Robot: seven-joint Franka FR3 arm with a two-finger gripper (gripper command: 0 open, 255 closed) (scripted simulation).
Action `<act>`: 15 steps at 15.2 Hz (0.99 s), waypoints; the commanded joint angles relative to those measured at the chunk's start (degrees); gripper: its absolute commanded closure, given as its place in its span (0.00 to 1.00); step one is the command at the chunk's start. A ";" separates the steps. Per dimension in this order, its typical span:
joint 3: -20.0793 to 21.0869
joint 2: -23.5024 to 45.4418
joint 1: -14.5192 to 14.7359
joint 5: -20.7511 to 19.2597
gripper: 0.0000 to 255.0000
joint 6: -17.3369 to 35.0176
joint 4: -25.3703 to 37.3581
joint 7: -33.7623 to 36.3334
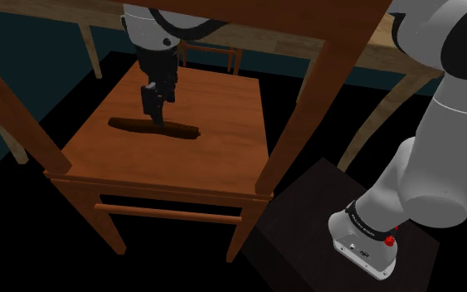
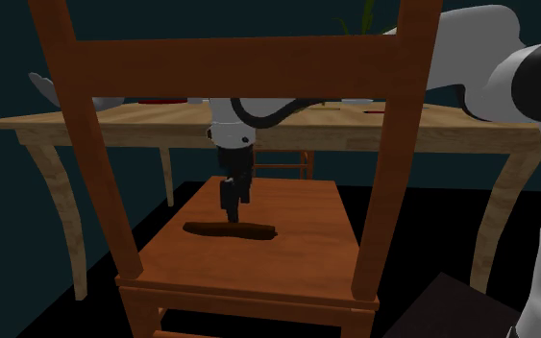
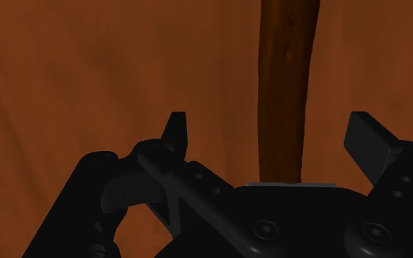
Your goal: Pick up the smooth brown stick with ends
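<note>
Gripper (image 3: 272,133) hangs wide open astride the brown stick (image 3: 285,80) flat on the chair seat (image 1: 223,158), ready to pinch midway.

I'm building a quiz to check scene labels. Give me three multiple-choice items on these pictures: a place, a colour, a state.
1. Where does the stick lie? A. chair seat B. table C. floor
2. The stick's colour? A. white B. dark brown C. green
3. The gripper is? A. shut on the stick B. shut on nothing C. open
Answers: A, it lies flat on the seat; B, darker than the seat; C, its fingers stand apart either side of the stick.
</note>
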 commanded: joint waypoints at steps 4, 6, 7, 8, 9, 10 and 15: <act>0.63 4.19 2.02 -1.97 0.00 0.19 3.18 -0.58; 0.57 4.34 1.95 -2.06 0.00 1.65 1.85 -0.49; 0.54 4.42 1.92 -2.11 0.00 2.37 1.20 -0.44; 0.51 4.53 1.89 -2.17 0.00 3.09 0.57 -0.39; 0.45 4.72 1.85 -2.27 0.00 4.22 -0.38 -0.30; 0.46 4.71 1.85 -2.26 0.00 4.22 -0.39 -0.30; 0.45 4.70 1.83 -2.27 1.00 4.44 -0.62 -0.30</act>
